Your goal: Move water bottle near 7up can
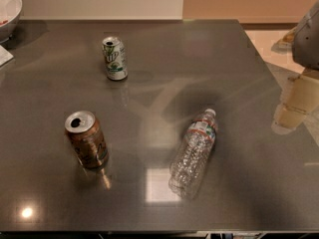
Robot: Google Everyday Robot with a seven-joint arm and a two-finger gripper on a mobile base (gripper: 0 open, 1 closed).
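The water bottle lies on its side on the grey table, right of centre. It is clear and ribbed, with its white cap pointing to the far right. The 7up can stands upright at the far left-centre, well apart from the bottle. My gripper shows as pale cream parts at the right edge of the view, below a grey arm part. It is to the right of the bottle and not touching it.
A brown-orange can stands upright at the front left. A white bowl sits at the far left corner. The table's right edge runs diagonally past my gripper, with pale floor beyond.
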